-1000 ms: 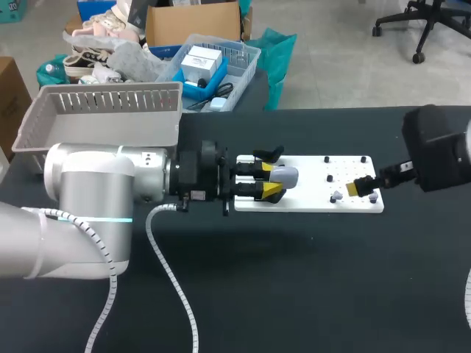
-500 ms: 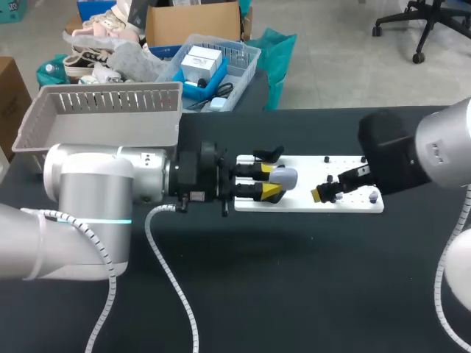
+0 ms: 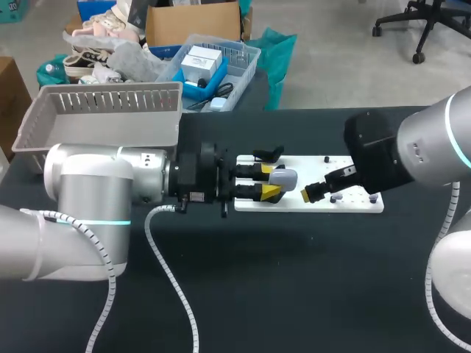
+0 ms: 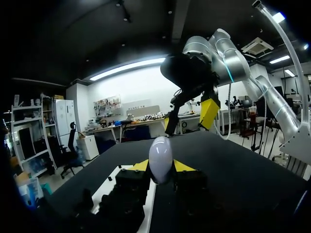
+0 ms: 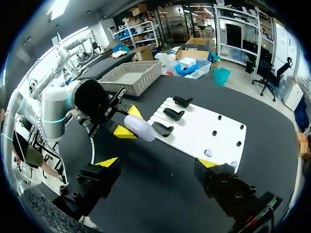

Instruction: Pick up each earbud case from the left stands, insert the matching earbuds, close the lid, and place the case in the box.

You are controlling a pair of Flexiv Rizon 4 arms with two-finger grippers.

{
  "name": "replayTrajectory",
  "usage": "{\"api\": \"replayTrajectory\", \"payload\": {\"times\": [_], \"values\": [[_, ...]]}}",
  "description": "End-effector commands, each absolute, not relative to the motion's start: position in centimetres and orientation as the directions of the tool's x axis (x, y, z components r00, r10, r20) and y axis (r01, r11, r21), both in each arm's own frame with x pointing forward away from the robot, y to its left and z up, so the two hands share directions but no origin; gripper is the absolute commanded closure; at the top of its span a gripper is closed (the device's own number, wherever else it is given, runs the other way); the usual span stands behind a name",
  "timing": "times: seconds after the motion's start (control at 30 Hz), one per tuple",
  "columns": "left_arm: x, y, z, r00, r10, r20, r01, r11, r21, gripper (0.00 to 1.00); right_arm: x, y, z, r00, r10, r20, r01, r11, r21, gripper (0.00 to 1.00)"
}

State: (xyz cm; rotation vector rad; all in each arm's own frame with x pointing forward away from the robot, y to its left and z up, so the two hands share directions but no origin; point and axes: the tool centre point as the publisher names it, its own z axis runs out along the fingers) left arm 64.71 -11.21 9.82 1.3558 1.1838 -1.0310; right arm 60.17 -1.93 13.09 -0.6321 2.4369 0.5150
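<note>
While the left gripper [image 3: 271, 182] pinches a pale grey earbud case [image 3: 284, 176] between its yellow tips at centre frame, over the left end of a white board [image 3: 353, 204], the right gripper [image 3: 313, 193] hangs just right of it, fingers spread and empty. A grey basket [image 3: 103, 110] sits upper left; a black stand [image 3: 268, 154] shows just above the case.

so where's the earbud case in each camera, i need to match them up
Head view: earbud case held between the left fingers, over the white board at its end nearest the left arm.
Left wrist view: case between its own fingers, board beside and below them.
Right wrist view: case ahead, in the other arm's fingers, at the board's edge.
Shared landmark: the white board.
</note>
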Motion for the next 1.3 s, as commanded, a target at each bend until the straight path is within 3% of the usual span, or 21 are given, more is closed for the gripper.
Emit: {"api": "replayTrajectory", "payload": {"times": [0.03, 1.3], "values": [[64.7, -11.3, 9.8, 0.152, 0.118, -0.981, 0.988, 0.002, 0.154, 1.00, 60.6, -1.1, 12.7, -0.732, -0.322, -0.601, -0.518, 0.836, 0.182, 0.00], [64.7, -11.3, 9.8, 0.152, 0.118, -0.981, 0.988, 0.002, 0.154, 1.00, 64.0, 0.5, 10.7, -0.761, -0.326, -0.561, -0.499, 0.846, 0.185, 0.00]]}}
